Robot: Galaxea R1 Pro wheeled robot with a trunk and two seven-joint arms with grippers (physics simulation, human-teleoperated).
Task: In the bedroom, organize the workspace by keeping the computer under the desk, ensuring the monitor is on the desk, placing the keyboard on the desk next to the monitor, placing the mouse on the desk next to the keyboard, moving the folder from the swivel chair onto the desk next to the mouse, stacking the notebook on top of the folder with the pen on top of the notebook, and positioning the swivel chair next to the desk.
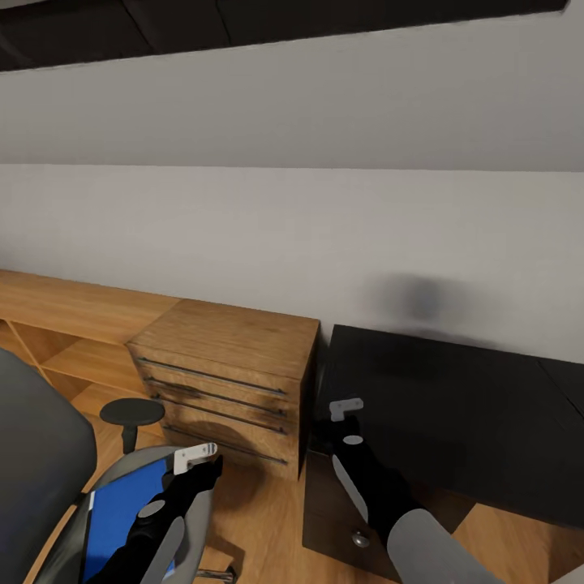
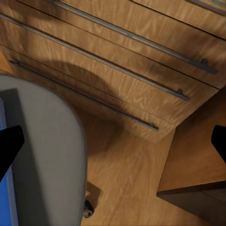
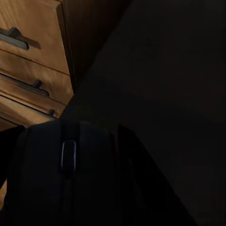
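Note:
The swivel chair [image 1: 40, 454] stands at the lower left, and the blue folder [image 1: 122, 511] lies on its grey seat [image 2: 47, 155]. My left gripper [image 1: 199, 474] hangs open over the seat's front edge, clear of the folder [image 2: 5, 202], with its fingertips [image 2: 9, 141] wide apart. To the right stretches the glossy black top of the desk [image 1: 454, 414]. At its near left corner my right gripper [image 1: 341, 426] stands open. The black mouse [image 3: 70, 179] lies right under it on the desk [image 3: 179, 94], close to one finger [image 3: 9, 150]. Whether they touch is too dark to tell.
A light oak chest of drawers [image 1: 227, 373] stands between chair and desk, with a low oak shelf [image 1: 73, 316] running left along the wall. A dark low unit [image 1: 332, 511] sits under the desk's corner. Wooden floor [image 2: 127, 179] shows between the chair and that unit.

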